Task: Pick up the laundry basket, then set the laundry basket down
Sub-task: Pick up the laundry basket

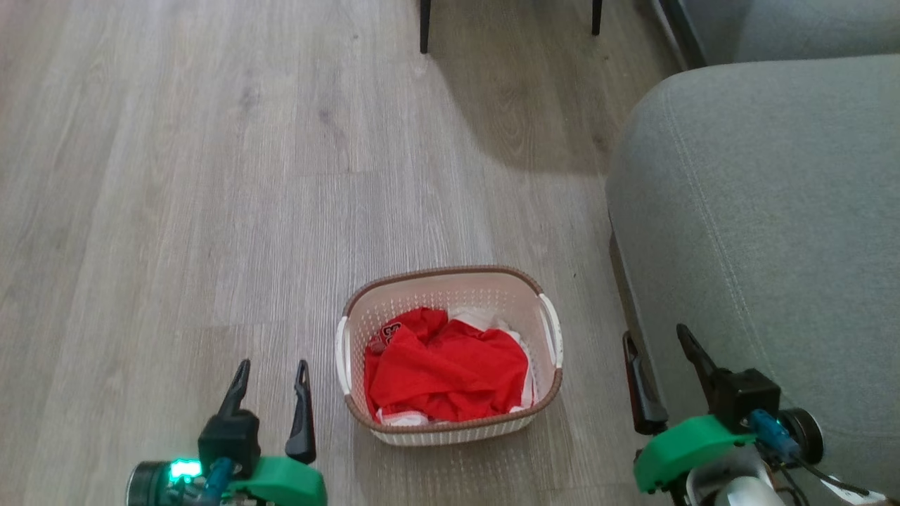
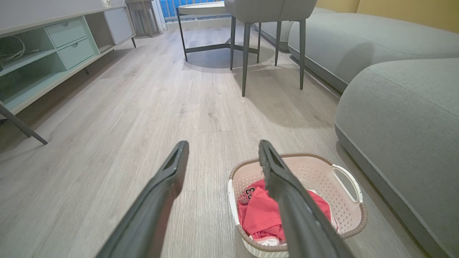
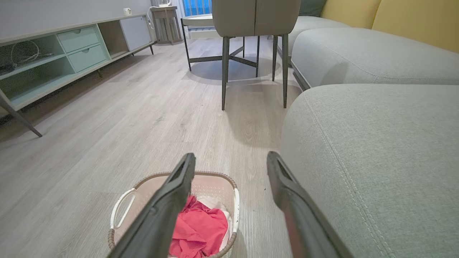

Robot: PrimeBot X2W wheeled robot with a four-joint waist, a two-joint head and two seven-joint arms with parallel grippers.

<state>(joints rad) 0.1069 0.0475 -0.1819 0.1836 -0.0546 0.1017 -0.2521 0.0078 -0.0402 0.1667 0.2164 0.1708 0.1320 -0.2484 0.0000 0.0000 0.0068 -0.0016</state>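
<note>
Pale grey wood-plank floor [image 1: 211, 176] carries the small cream-white perforated plastic, brown-rimmed laundry basket [image 1: 478, 295], which stands near the grey fabric sofa [image 1: 759, 211] with red cloth [image 1: 450, 365] inside. In the head view the left gripper [image 1: 273, 369] and right gripper [image 1: 654, 336] flank it, both wide and empty, probably lined up for its white side handles. The left wrist view shows the left gripper [image 2: 223, 143] beside the basket, not touching it. The right wrist view shows the right gripper [image 3: 231, 156] spread between basket and sofa.

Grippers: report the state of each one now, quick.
Left gripper: open, holding nothing, to the left of the laundry basket.
Right gripper: open, holding nothing, to the basket's right by the sofa.
</note>
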